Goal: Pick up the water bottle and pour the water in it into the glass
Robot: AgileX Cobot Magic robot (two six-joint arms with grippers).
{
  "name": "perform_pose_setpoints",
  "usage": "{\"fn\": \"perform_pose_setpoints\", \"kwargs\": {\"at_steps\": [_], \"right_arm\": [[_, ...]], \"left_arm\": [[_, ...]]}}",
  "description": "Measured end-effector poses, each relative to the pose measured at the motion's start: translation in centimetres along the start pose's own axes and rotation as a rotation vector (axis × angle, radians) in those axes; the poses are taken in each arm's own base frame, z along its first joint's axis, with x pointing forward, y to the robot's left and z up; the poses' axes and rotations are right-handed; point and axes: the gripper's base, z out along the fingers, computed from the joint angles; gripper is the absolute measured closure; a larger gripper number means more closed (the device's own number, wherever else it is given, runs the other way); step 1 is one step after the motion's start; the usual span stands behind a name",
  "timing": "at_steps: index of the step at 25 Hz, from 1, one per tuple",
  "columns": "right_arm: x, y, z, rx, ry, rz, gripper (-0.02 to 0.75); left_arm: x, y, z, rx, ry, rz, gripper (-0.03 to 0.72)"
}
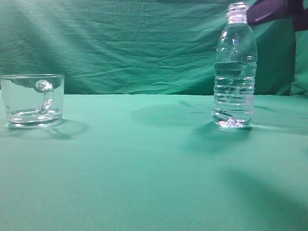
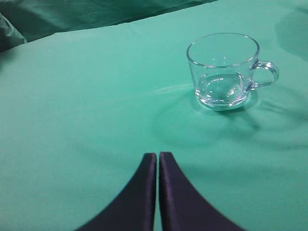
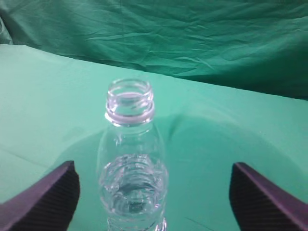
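The water bottle point(image 1: 234, 67) stands upright and uncapped on the green cloth at the right, with clear water point(image 1: 233, 96) up to about its shoulder. It also shows in the right wrist view point(image 3: 131, 159), standing between the two wide-apart fingers of my right gripper point(image 3: 152, 192), which is open and touches nothing. Part of the right arm point(image 1: 276, 12) shows dark just to the right of the bottle's top. The glass point(image 1: 32, 100), a clear mug with a handle, stands at the far left and looks empty. In the left wrist view the glass point(image 2: 224, 70) is ahead and to the right of my shut, empty left gripper point(image 2: 158, 155).
A green cloth point(image 1: 144, 163) covers the table, and a creased green backdrop point(image 1: 134, 43) hangs behind it. Open cloth lies between the glass and the bottle.
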Motion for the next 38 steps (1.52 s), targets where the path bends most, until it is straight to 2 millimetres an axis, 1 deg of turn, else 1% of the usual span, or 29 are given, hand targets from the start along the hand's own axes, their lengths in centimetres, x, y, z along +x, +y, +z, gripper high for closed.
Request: {"fn": "perform_pose_setpoints", "kwargs": {"at_steps": [4,7,8,11,12,14,18,20,26,33,36,38], "right_arm": [[-2.5,0.2,-2.7,0.033,-0.014,-0.012,0.277],[-4.3,0.4,-5.3,0.061,-0.045,0.003,0.414],[-4.5,0.4,-6.1,0.07,-0.043,0.011,0.461],[-5.4,0.5,-8.5,0.098,-0.059,0.024,0.633],[-5.5,0.5,-9.0,0.109,-0.047,0.025,0.676],[-5.6,0.5,-10.2,0.133,-0.021,0.032,0.738],[-6.0,0.3,-11.6,0.182,0.066,0.046,0.738],[-6.0,0.3,-11.9,0.191,0.084,0.054,0.738],[-5.9,0.3,-12.0,0.198,0.097,0.116,0.738],[-5.8,0.3,-12.3,0.204,0.104,0.119,0.738],[-5.6,0.4,-13.5,0.212,0.084,0.115,0.738],[-4.9,0.5,-14.4,0.212,0.064,0.092,0.738]], "left_arm": [[0.0,0.0,0.0,0.0,0.0,0.0,0.688],[0.0,0.0,0.0,0.0,0.0,0.0,0.688],[0.0,0.0,0.0,0.0,0.0,0.0,0.688],[0.0,0.0,0.0,0.0,0.0,0.0,0.688],[0.0,0.0,0.0,0.0,0.0,0.0,0.688],[0.0,0.0,0.0,0.0,0.0,0.0,0.688],[0.0,0.0,0.0,0.0,0.0,0.0,0.688],[0.0,0.0,0.0,0.0,0.0,0.0,0.688],[0.0,0.0,0.0,0.0,0.0,0.0,0.688],[0.0,0.0,0.0,0.0,0.0,0.0,0.688],[0.0,0.0,0.0,0.0,0.0,0.0,0.688],[0.0,0.0,0.0,0.0,0.0,0.0,0.688]]}}
